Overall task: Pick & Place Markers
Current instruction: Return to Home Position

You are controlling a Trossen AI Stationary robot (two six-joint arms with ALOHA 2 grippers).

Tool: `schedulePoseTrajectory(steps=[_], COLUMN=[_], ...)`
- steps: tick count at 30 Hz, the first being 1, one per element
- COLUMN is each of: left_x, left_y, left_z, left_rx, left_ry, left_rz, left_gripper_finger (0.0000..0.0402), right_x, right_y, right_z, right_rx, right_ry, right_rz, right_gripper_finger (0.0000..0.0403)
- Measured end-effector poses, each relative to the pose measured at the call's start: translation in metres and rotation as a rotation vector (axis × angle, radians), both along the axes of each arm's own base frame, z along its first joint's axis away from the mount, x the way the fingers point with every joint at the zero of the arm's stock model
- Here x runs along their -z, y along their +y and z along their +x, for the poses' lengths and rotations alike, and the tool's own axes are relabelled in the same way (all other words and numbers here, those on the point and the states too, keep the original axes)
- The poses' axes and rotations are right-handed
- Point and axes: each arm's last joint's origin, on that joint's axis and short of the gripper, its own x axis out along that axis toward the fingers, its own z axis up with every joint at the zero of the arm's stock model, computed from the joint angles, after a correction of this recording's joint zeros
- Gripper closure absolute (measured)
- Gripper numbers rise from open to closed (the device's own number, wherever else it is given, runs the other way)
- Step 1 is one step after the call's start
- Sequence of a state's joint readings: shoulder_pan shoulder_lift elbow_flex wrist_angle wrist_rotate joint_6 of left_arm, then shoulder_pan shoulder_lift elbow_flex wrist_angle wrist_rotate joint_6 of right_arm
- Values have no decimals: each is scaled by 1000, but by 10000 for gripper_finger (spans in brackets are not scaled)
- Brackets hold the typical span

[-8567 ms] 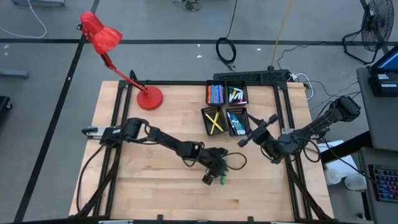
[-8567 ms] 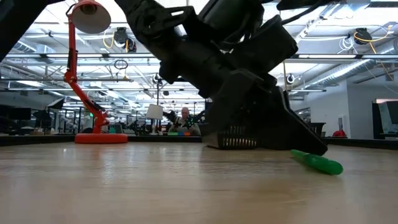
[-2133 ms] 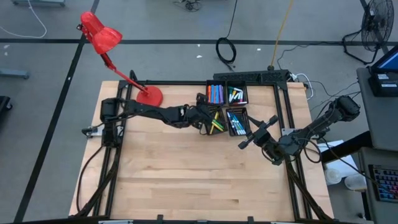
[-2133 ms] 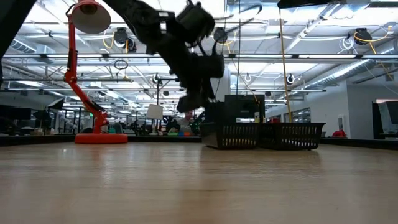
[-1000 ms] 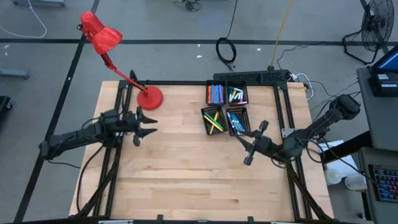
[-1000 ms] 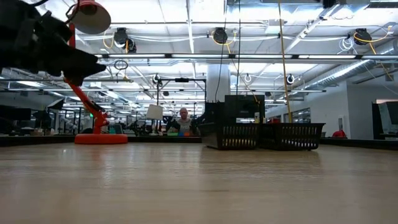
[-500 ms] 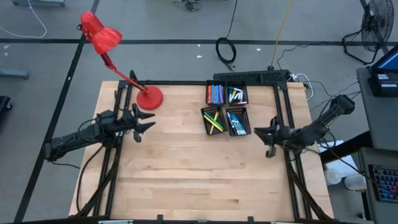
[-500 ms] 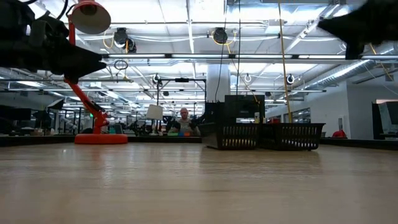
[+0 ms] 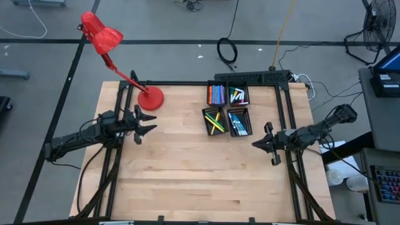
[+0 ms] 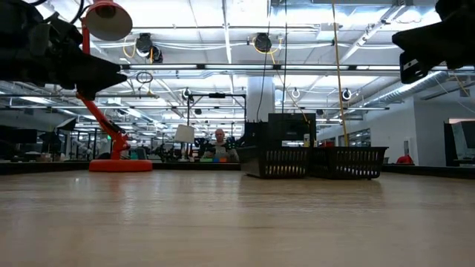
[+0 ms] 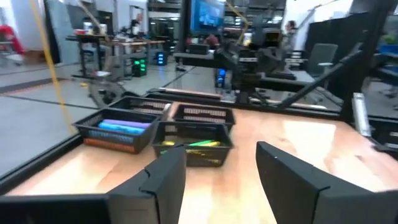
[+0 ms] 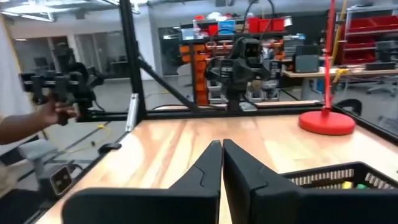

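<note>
The markers (image 9: 215,95) lie in mixed colours in the four compartments of a black tray (image 9: 227,107) at the table's far middle. They also show in the left wrist view as blue and yellow-green markers (image 11: 198,144). My left gripper (image 9: 150,124) hovers open over the table's left part, pointing level toward the tray, with nothing between its fingers (image 11: 166,177). My right gripper (image 9: 256,143) hovers shut over the right part, just near of the tray, pointing toward the table's left, with its fingers (image 12: 211,163) together and nothing between them.
A red desk lamp stands with its base (image 9: 150,98) at the far left of the table. Black frame rails (image 9: 284,119) run along the table's sides. A person's hand (image 12: 43,115) shows beyond the table. Bare wood (image 9: 200,175) fills the near half.
My right gripper has drawn back toward the table's right edge, sunk lower, and tipped from slanting downward to level, so that it now points toward the table's left.
</note>
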State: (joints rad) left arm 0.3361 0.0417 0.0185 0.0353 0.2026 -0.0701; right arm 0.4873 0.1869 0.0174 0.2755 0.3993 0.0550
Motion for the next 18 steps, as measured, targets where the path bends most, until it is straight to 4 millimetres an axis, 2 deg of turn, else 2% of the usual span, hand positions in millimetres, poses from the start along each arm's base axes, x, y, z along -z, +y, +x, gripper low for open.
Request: schedulePoseTrajectory(steps=[6, 18], left_x=[0, 1], left_y=[-3, -12], left_z=[1, 5], left_rx=[55, 99], left_ry=[-1, 3], left_rz=[-22, -19], left_gripper_finger=[195, 214], right_x=[-1, -2], right_y=[-6, -10], right_z=[-8, -10], right_rx=[-8, 57], right_ry=[-26, -40], right_rz=[20, 35], right_gripper_finger=[402, 403])
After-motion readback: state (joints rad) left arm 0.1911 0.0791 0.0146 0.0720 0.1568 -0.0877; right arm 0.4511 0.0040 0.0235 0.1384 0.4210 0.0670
